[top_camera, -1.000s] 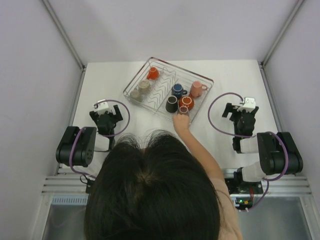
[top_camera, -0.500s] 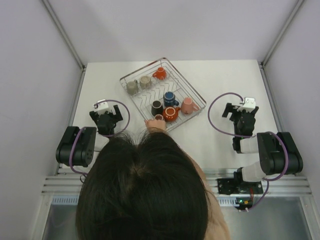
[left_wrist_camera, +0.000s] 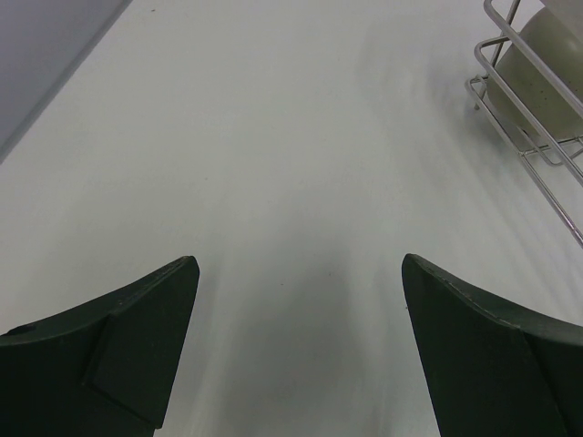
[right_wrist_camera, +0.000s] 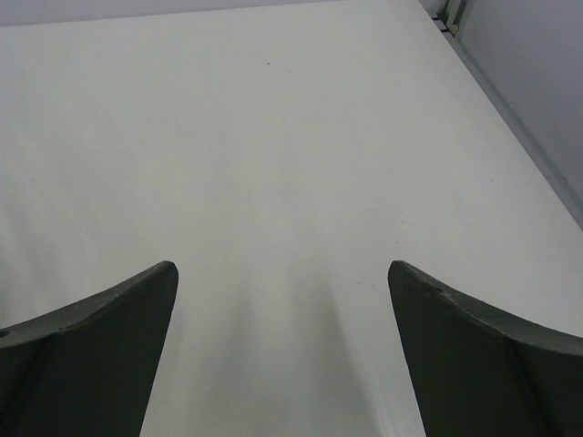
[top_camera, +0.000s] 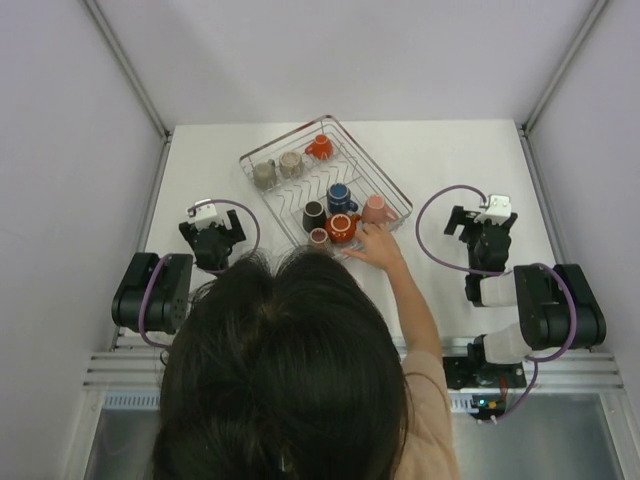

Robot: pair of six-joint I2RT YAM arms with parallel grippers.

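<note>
Overhead and wrist views. A person's hand lies on the near right rim of a silver wire dish rack, which sits turned at an angle at the middle of the white tabletop. The fingers touch or nearly touch an orange glazed cup, with a pink glazed cup just beyond at 12 o'clock of the hand. A dark blue cup and a black cup stand beside these.

The left tool hangs low over bare tabletop with its jaws spread wide and nothing between them. The rack's corner, holding a grey-green cup, appears at its 2 o'clock. The right tool is likewise spread wide and empty, well apart from the rack, which is at its 10 o'clock.

The cups are judged rigid, smooth-glazed, rather slippery and breakable, and are best gripped across the wall at the lip or by the handle. The rack looks stiff and light, apt to slide, and is best held by its rim wire.
</note>
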